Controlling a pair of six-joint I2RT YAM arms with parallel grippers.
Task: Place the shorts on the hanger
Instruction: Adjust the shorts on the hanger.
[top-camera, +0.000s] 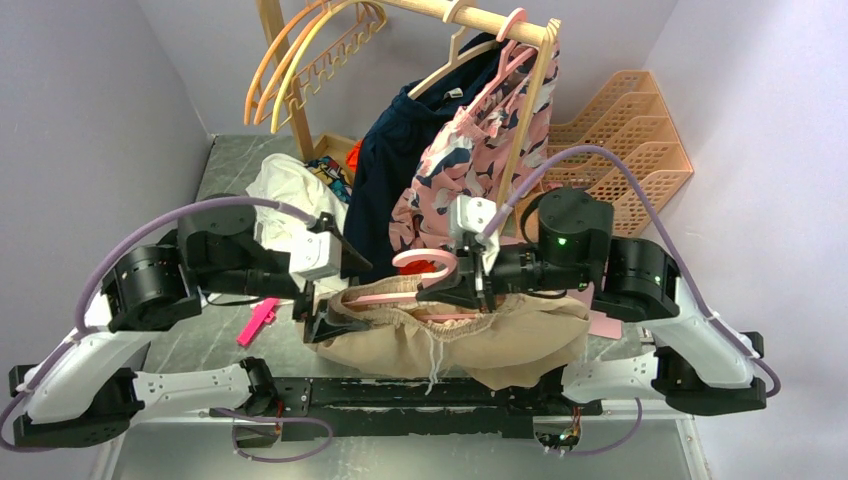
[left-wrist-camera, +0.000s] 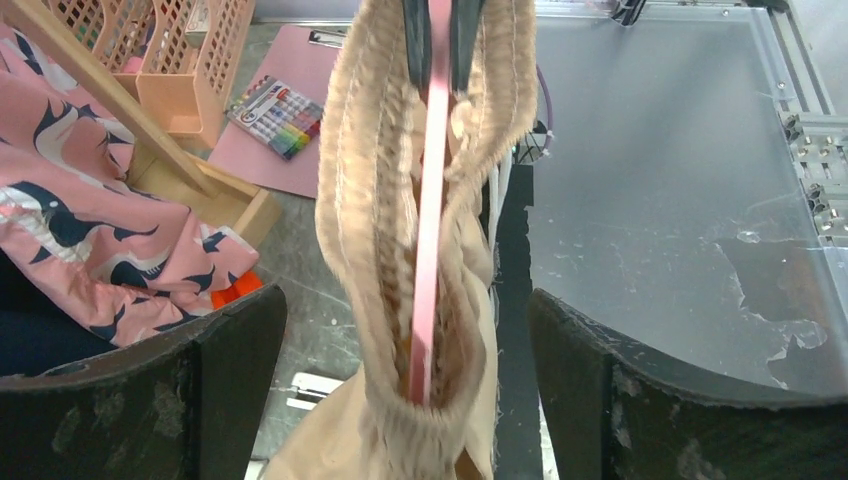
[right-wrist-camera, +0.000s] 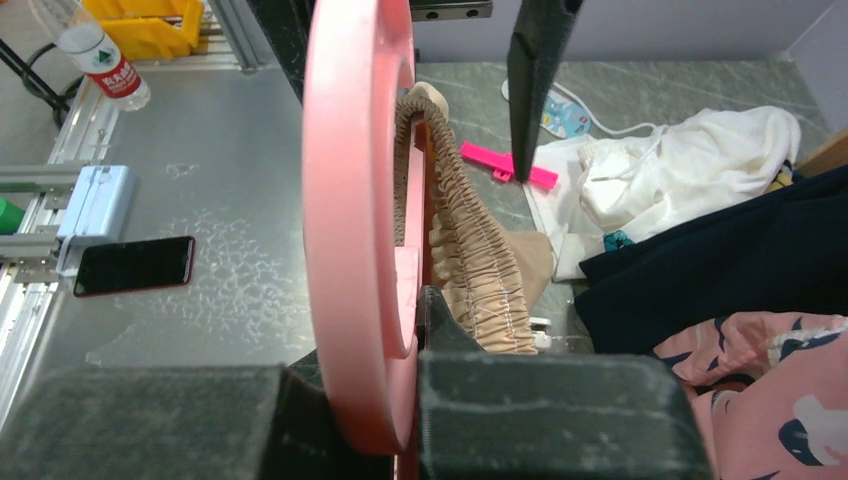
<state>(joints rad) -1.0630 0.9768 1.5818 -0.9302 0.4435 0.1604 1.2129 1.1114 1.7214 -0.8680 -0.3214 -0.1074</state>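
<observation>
Tan shorts (top-camera: 470, 340) sag between and below my two grippers, waistband stretched over the pink hanger (right-wrist-camera: 355, 200) running through it. Right gripper (top-camera: 468, 288) clamped on the hanger near its hook. Left gripper (left-wrist-camera: 405, 300) jaws wide apart, waistband end between them, not touching.

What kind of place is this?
Probably a robot workshop set up like a closet: two robot arms bolted to a table, a wooden clothes rack, and clothes hanging on it.
</observation>
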